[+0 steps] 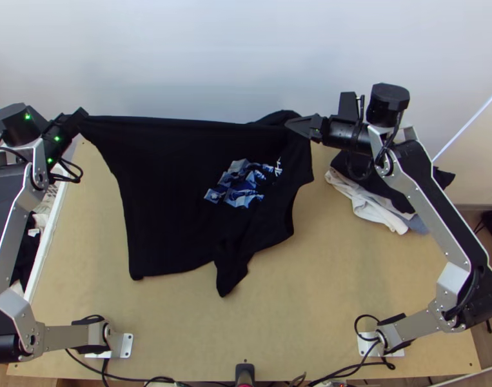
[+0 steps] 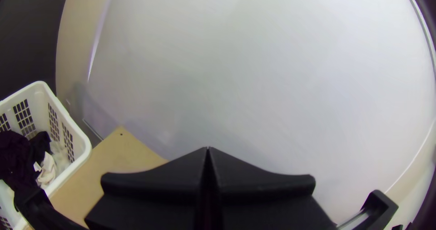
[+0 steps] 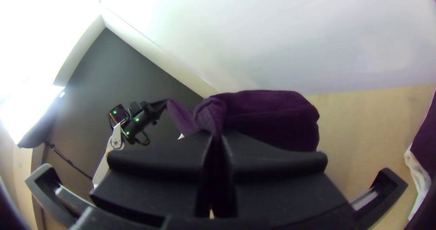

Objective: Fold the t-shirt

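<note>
one t-shirt (image 1: 175, 187) pinched by left claw (image 1: 84, 115) and right claw (image 1: 298, 125), right arm (image 1: 432, 209) over clothes pile (image 1: 368, 204), white basket (image 2: 82, 143) beside table (image 1: 297, 316)

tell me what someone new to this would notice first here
First, probably, the big black t-shirt over the middle of the table, its far edge pulled nearly straight between the left gripper and the right gripper. Next, the blue-and-white print standing out against the dark cloth. Then the pile of clothes at the table's right side, beneath the right arm.
</note>
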